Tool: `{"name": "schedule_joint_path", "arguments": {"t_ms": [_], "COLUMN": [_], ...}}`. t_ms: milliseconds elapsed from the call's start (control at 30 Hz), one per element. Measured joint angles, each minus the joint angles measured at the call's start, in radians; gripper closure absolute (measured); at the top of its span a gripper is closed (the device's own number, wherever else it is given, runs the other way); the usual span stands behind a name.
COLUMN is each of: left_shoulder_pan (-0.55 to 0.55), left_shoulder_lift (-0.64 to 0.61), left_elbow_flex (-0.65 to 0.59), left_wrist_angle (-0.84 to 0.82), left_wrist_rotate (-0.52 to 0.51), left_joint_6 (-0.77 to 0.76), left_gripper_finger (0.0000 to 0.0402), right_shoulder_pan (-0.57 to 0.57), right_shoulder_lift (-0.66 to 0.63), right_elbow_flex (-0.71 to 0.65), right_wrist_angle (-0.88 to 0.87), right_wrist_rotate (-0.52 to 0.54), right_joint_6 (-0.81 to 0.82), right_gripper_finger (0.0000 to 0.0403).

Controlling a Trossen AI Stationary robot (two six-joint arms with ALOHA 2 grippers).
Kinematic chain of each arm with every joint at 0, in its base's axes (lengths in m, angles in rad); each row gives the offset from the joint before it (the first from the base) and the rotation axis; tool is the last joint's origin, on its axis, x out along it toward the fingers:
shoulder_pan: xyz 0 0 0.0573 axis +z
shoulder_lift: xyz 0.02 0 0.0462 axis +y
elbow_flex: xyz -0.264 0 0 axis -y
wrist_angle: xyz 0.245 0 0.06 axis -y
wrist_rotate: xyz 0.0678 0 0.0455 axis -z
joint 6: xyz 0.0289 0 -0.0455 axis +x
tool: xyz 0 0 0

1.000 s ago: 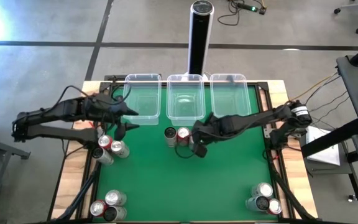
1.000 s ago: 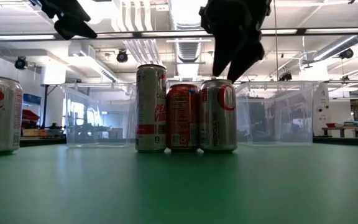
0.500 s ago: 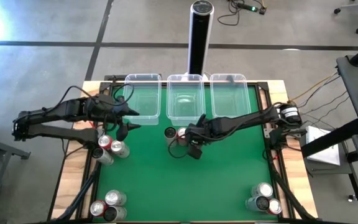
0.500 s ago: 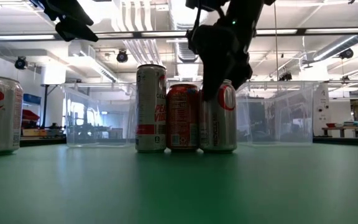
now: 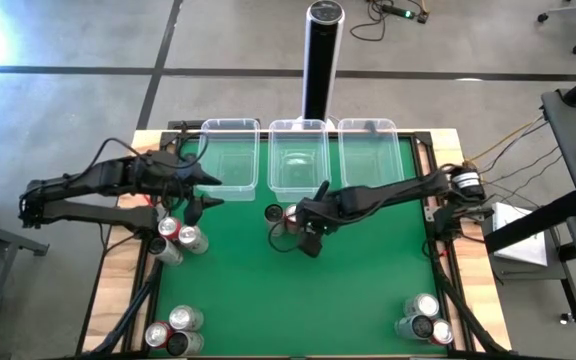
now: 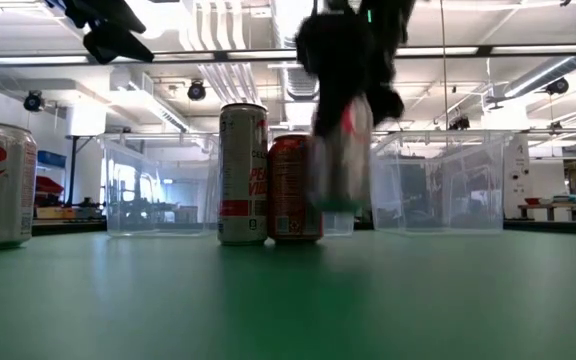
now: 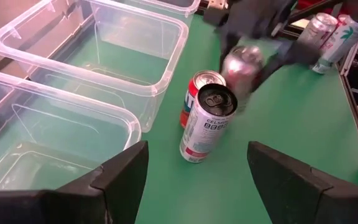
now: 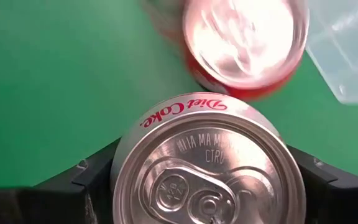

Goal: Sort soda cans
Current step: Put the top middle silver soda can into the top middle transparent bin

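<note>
Right end effector at middle cans

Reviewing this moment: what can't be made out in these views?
- The Diet Coke can in the right gripper: motion-blurred in the low view, hidden by the arm in the high view.
- Labels of the corner cans: too small in the high view.
- Left gripper: cut off by the low view's top edge.

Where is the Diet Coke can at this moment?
The Diet Coke can is gripped by the right gripper at mid-table, beside the red can.
</note>
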Motion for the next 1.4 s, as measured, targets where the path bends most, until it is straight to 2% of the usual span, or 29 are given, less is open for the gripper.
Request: {"name": "schedule_joint_path", "arguments": {"t_ms": [133, 233, 433, 567, 967, 1200, 1400], "left_shoulder_pan": [0.0, -0.001, 0.0, 0.0, 0.0, 0.02, 0.054], "left_shoulder_lift": [-0.008, -0.008, 0.0, 0.002, -0.011, 0.009, 0.025], "left_elbow_flex": [0.0, 0.0, 0.0, 0.0, 0.0, 0.0, 0.0], "left_wrist_angle": [0.0, 0.0, 0.021, 0.04, 0.025, 0.023, 0.033], "left_wrist_rotate": [0.0, 0.001, 0.0, 0.001, -0.048, -0.117, -0.134], "left_joint_6": [0.001, 0.002, -0.002, -0.023, -0.171, -0.194, -0.196], "left_gripper_finger": [0.0143, 0.0143, 0.0143, 0.0143, 0.0143, 0.0143, 0.0143], "right_shoulder_pan": [0.002, 0.003, -0.052, -0.133, -0.345, -0.463, -0.518], "right_shoulder_lift": [-0.061, -0.094, -0.118, -0.095, 0.114, 0.253, 0.352], "right_elbow_flex": [0.122, 0.225, 0.397, 0.459, 0.495, 0.501, 0.568], "right_wrist_angle": [-0.095, -0.159, -0.249, -0.251, -0.262, -0.255, -0.242], "right_wrist_rotate": [-0.106, -0.119, 0.108, 0.147, 0.11, 0.084, 0.079], "right_joint_6": [0.041, 0.059, -0.06, -0.173, -0.544, -0.641, -0.667], "right_gripper_finger": [0.0108, 0.0106, 0.0106, 0.0106, 0.0105, 0.0106, 0.0105]}}
